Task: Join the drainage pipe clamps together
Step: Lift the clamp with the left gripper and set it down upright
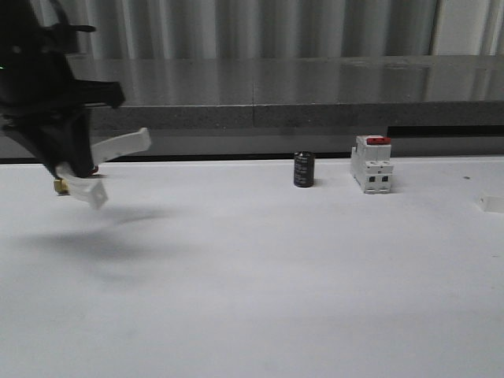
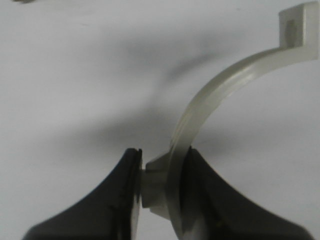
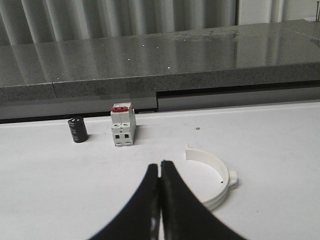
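Left gripper [image 2: 160, 187] clamps one white plastic half-ring [image 1: 106, 161], smooth and ribbed, raised above the matte white table [image 1: 260, 283] at far left; the arc curves up and away from the fingers. Second half-ring [image 3: 212, 177] lies flat, open side toward the breaker [image 3: 122, 125]. Right gripper [image 3: 160, 172] closed, empty.

The table [image 1: 260, 276] is plain white, without any pattern. On it the breaker [image 1: 372, 163] is white with a red top, and the small cylinder [image 1: 304, 169] just left of the breaker is black with faint pale print. The clamp half [image 1: 102, 161] in the left gripper [image 1: 71, 161] is white; in the left wrist view it looks pale greenish-grey. The left gripper is black. The other clamp half [image 3: 212, 175], right of the breaker in the right wrist view, is white. The right gripper [image 3: 160, 200] is matte black. Behind the breaker, the counter [image 1: 315, 87] is speckled dark grey, and the wall [image 1: 236, 27] has grey vertical stripes.
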Robot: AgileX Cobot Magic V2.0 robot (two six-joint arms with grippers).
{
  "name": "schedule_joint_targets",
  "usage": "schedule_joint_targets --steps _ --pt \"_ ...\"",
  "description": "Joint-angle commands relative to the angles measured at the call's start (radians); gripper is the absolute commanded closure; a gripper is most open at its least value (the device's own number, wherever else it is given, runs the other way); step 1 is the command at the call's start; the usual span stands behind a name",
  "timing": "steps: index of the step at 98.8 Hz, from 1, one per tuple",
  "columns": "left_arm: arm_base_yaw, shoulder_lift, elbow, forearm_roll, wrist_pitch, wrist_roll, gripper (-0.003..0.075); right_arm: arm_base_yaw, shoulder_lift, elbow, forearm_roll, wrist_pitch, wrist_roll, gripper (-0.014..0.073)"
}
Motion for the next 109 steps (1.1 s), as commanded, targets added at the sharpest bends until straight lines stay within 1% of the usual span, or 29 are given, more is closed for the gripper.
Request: schedule_joint_targets --steps 1,18,30,37,81,109 --pt "-0.066 -0.025 -0.021 0.002 -0.057 -0.058 0.0741 -0.008 -0.018 -0.019 0.003 -0.085 -0.005 0.0661" --pt "-0.146 0.039 -0.021 0.020 -0.096 -0.117 0.0741 -0.008 -0.018 -0.019 0.003 -0.085 -0.005 0.0661" --pt "-0.178 0.071 -0.021 0.130 -0.146 -0.262 0.0741 -0.008 -0.018 -0.019 0.003 -0.085 -0.005 0.0661" --pt "-0.185 0.080 -0.021 0.162 -0.161 -0.310 0.0741 -0.008 -0.018 -0.019 0.003 -0.085 -0.005 0.0661" --pt "-0.185 0.110 -0.021 0.139 -0.167 -0.311 0.0741 -0.008 -0.018 -0.019 0.003 -0.085 -0.005 0.0661" --pt "-0.185 0.110 -0.021 0.137 -0.193 -0.311 0.0740 -0.008 -0.018 -0.019 0.003 -0.085 -0.005 0.0661"
